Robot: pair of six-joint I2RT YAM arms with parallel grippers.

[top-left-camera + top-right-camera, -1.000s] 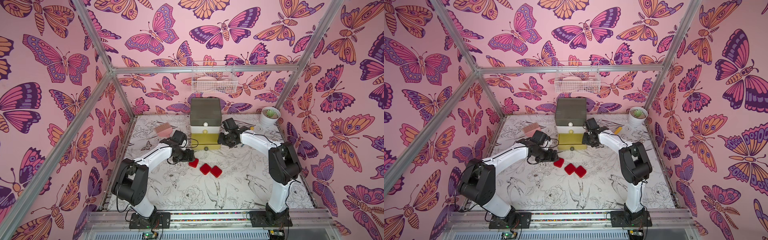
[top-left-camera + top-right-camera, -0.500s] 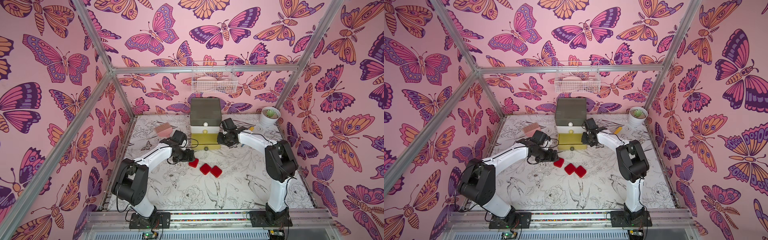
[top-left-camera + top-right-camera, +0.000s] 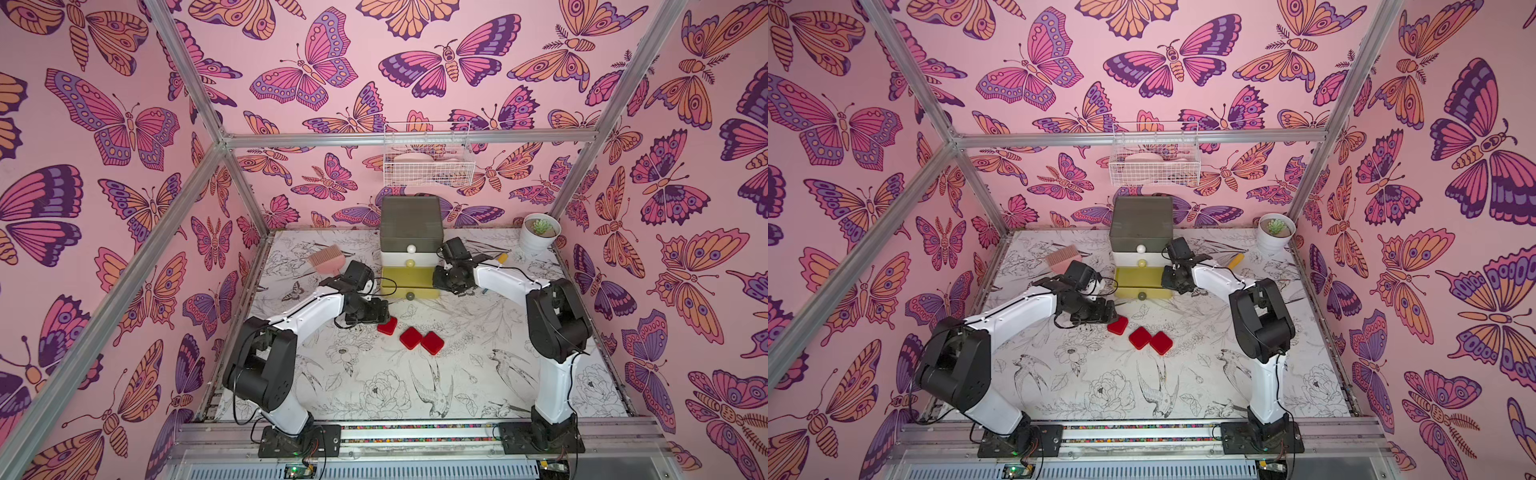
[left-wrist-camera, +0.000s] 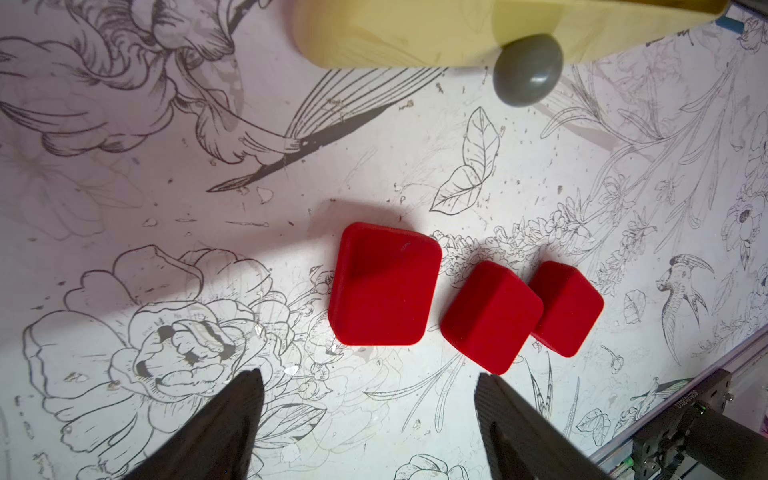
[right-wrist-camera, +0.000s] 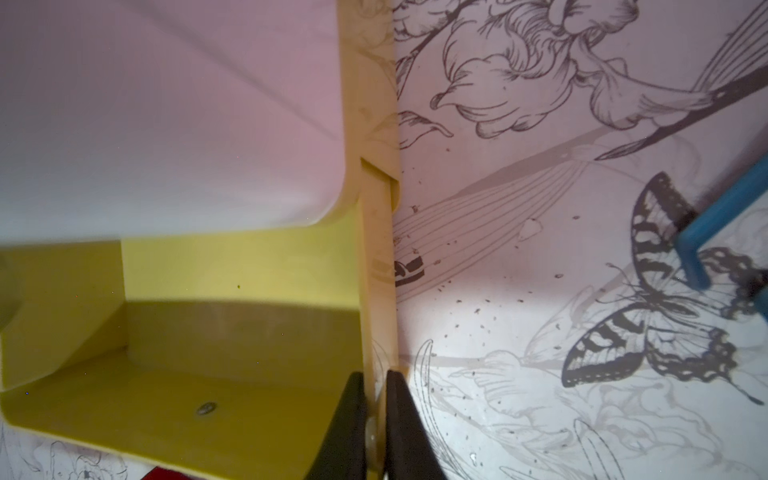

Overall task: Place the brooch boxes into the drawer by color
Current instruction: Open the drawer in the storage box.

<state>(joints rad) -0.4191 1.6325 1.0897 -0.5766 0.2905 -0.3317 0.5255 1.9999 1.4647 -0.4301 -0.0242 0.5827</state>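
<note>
Three red brooch boxes (image 3: 387, 326) (image 3: 411, 337) (image 3: 432, 343) lie close together on the table in front of the drawer (image 3: 410, 232), a three-tier chest. Its yellow bottom tier (image 3: 409, 277) is pulled out and looks empty. My left gripper (image 3: 384, 314) hovers open just beside the leftmost red box (image 4: 384, 284), which lies beyond its fingertips (image 4: 249, 386) in the left wrist view, with the other two (image 4: 491, 316) (image 4: 567, 307) alongside. My right gripper (image 3: 436, 280) is shut on the yellow tier's right side wall (image 5: 378, 270), one finger inside and one outside.
A white wire basket (image 3: 428, 166) hangs on the back wall above the chest. A white plant pot (image 3: 539, 232) stands at the back right, and a pink brush (image 3: 326, 259) lies at the back left. A small yellow item (image 3: 503, 258) lies behind the right arm.
My right gripper has closed onto the yellow tier's side wall, and that arm's elbow has shifted slightly left. The left arm and the red boxes have not moved.
</note>
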